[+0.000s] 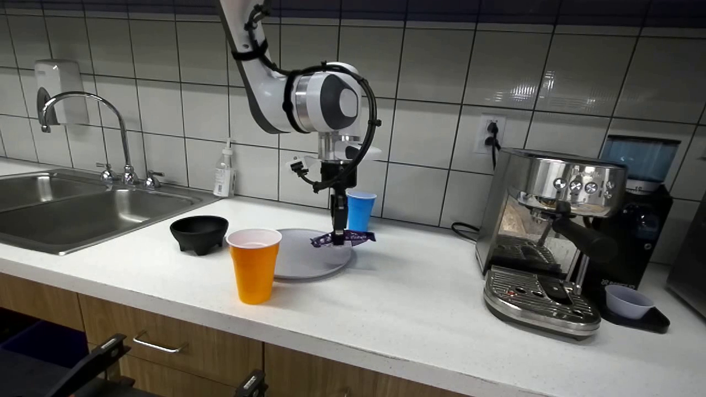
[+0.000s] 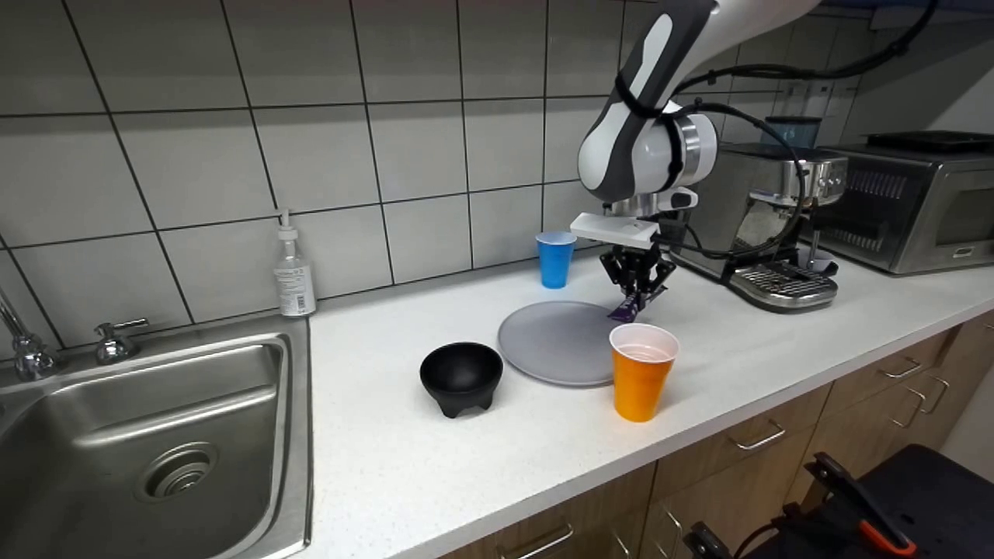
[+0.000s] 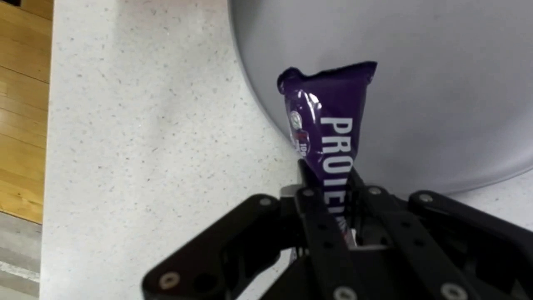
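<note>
Above the speckled white counter, between the steel sink and the coffee machine, before a tiled wall, the gripper pinches a purple wrapped bar over a gray plate's edge.

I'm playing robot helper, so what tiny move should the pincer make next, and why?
Probably nudge the pincer a little toward the middle of the gray plate: it grips the purple protein bar, and in the wrist view one end shows against the plate while the pincer sits by its edge.
</note>
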Controlling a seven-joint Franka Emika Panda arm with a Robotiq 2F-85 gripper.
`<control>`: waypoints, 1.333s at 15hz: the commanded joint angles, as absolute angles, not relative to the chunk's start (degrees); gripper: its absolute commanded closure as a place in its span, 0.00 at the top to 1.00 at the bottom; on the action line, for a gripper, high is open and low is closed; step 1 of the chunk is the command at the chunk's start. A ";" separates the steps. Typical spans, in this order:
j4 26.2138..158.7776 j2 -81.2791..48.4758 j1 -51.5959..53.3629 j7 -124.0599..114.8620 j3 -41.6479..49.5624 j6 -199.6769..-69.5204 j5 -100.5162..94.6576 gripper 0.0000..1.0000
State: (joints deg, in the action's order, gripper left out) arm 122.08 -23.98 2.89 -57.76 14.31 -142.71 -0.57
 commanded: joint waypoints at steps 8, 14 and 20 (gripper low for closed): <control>120.49 -25.73 -2.27 -58.24 17.97 -141.11 -1.03 0.04; 117.48 -29.52 -3.92 -58.42 18.24 -140.58 -0.21 0.04; 115.66 -32.52 -4.14 -58.11 18.07 -140.21 0.36 0.04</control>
State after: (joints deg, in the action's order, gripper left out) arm 117.99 -31.23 -3.42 -57.90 18.58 -142.52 -0.32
